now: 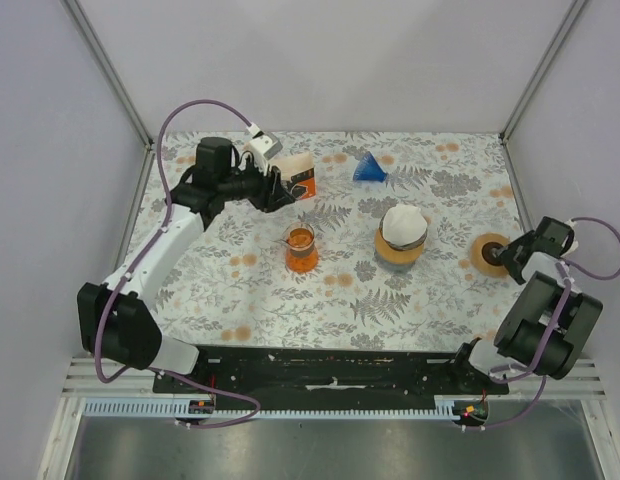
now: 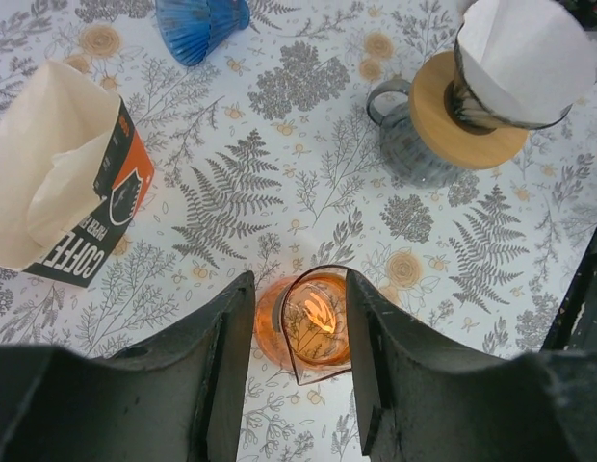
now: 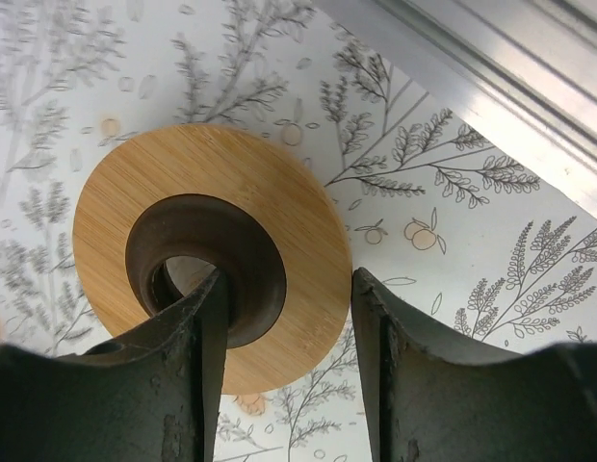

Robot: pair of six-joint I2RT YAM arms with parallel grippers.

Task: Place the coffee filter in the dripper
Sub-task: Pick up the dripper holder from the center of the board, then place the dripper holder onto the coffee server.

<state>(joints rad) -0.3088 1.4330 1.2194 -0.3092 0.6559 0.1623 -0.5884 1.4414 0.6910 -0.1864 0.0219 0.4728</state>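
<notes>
A white paper coffee filter (image 1: 402, 222) sits in a dark-rimmed dripper with a wooden collar (image 2: 472, 130) on a grey mug (image 1: 398, 255); the filter also shows in the left wrist view (image 2: 525, 58). A blue cone dripper (image 1: 368, 168) lies at the back, also seen in the left wrist view (image 2: 197, 24). A pack of cream filters (image 1: 298, 175) in an orange and black box (image 2: 96, 221) stands beside my left gripper (image 1: 280, 190). That gripper (image 2: 298, 289) is open and empty, held above the table. My right gripper (image 1: 505, 258) is closed on a wooden ring.
An orange glass cup (image 1: 301, 250) stands mid-table, and shows below and between my left fingers (image 2: 318, 318). A wooden ring with a dark centre (image 1: 485, 250) lies at the right; my right gripper (image 3: 289, 289) grips it. The metal frame rail (image 3: 491, 67) runs close by.
</notes>
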